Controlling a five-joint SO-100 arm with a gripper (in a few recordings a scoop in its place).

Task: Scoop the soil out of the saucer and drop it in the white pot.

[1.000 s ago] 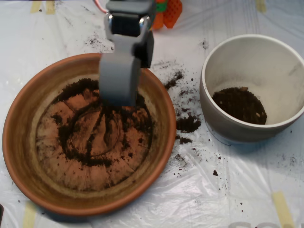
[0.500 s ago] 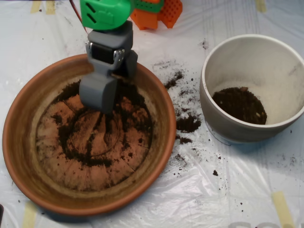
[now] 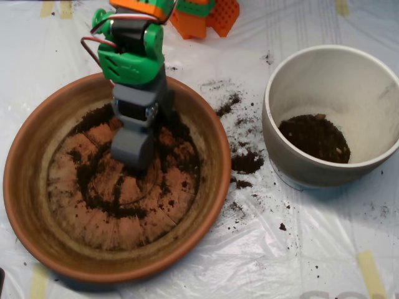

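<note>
Lab bench: taped plastic sheet [image 3: 299, 261]

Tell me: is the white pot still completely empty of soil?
No, a dark patch of soil already lies on the bottom of the white pot.

A table [image 3: 312, 261] draped in wrinkled clear plastic sheeting carries a terracotta saucer [image 3: 25, 205] at left and a white pot [image 3: 280, 143] at right, standing apart. Spilled soil [image 3: 247, 163] lies scattered on the plastic between them, thickest just beside the pot. Strips of yellowish tape [image 3: 369, 273] mark the sheet's near and far edges.
</note>
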